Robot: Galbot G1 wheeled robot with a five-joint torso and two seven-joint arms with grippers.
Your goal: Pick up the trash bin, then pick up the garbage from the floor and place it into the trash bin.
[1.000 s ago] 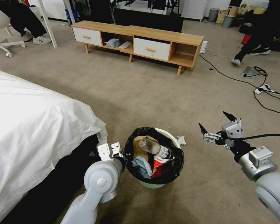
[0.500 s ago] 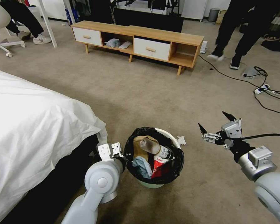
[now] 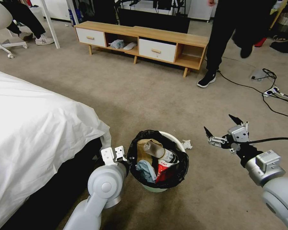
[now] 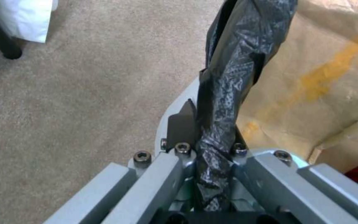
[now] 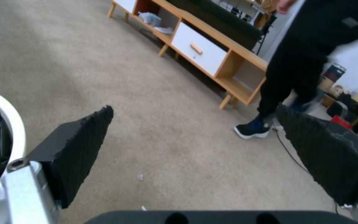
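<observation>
Nothing of robot changes since second ago; left gripper (image 4: 206,146) stays clamped on trash bin (image 3: 159,158) rim beside bed (image 3: 38,127); right gripper (image 3: 223,128) hovers wide, empty; white tissue (image 3: 186,144) still on floor (image 3: 144,92) just behind bin, so task unfinished.

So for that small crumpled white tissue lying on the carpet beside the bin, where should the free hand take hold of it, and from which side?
Probably straight down from above, pinching the raised middle of the crumpled white tissue. It lies low on the beige carpet, close against the white plastic bin with the black liner, so a sideways approach from the bin's side looks blocked. The open right hand hovers on its clear side.
</observation>
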